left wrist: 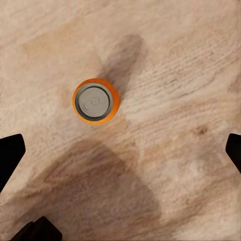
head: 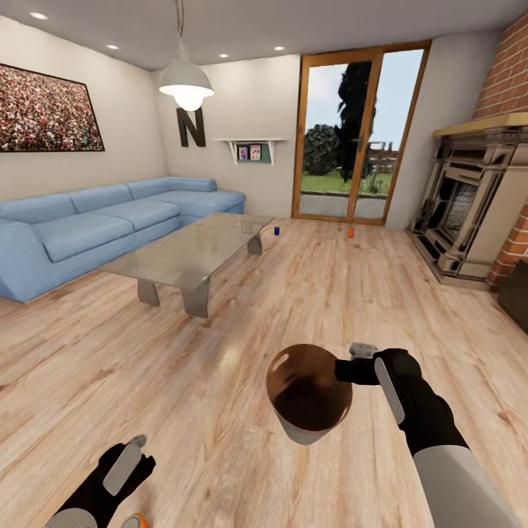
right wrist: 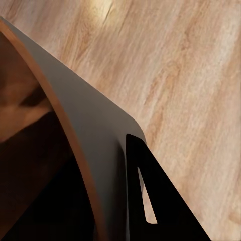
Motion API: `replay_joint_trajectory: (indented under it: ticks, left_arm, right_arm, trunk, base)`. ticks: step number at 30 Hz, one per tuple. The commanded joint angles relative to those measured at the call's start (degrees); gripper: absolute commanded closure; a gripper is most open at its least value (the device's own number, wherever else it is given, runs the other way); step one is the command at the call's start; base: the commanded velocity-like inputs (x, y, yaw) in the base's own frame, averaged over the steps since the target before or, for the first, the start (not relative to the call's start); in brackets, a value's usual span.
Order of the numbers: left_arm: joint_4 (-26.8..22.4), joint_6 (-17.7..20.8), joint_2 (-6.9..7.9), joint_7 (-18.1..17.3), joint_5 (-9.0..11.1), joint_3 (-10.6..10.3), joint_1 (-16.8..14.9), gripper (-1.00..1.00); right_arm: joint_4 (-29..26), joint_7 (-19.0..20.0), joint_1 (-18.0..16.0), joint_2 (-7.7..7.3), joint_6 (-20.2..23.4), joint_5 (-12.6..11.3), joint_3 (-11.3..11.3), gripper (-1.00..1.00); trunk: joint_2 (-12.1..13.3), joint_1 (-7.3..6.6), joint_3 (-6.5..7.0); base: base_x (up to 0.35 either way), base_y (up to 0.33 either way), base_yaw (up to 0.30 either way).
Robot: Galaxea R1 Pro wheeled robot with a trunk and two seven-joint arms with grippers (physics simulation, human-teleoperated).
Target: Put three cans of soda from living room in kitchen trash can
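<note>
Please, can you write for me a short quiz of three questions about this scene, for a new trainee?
1. True or false: the right gripper holds the round dark grey bin with glossy brown inside by its rim.
2. Which small drink can stands upright on the wooden floor under the open left gripper? A) blue can B) orange can with grey top C) green can
3. Fill in: far off on the floor, the small blue can stands beside the long grey low ____, and the small orange can stands before the glass door.

Key: 1 true; 2 B; 3 table.
</note>
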Motion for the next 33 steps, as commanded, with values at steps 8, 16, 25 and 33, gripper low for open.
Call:
replay_joint_trajectory:
  ticks: [8,16,25,33]
  left_arm:
    - [1.27,6.47,0.43,-1.74,-1.10,-0.16,-2.73,-1.00]
    - [3.08,7.20,2.18,-6.37,-1.64,-0.09,-3.07,-1.00]
    - [6.49,6.69,3.59,-11.91,-6.75,-0.09,-3.19,-1.00]
    - [8.60,6.69,3.87,-12.21,-7.24,0.06,-3.53,-1.00]
  right_arm:
    - [-0.51,0.33,0.05,-0.02,0.12,-1.68,0.02,1.00]
    - [-4.45,0.33,1.39,-0.15,0.12,-1.67,-0.04,1.00]
    - [-6.27,0.33,1.94,-0.16,0.12,-1.58,-0.13,1.00]
    - [-12.96,0.42,4.96,-0.23,0.12,-1.62,-0.21,1.00]
  trunk:
    - [0.00,0.00,0.01]
    - [-3.21,1.75,-1.43]
    - [-6.82,3.73,-3.05]
    - [-10.03,5.49,-4.48]
  base:
    - [0.008,0.002,0.000]
    - [0.000,0.000,0.000]
    - [0.000,0.000,0.000]
    - [0.000,0.000,0.000]
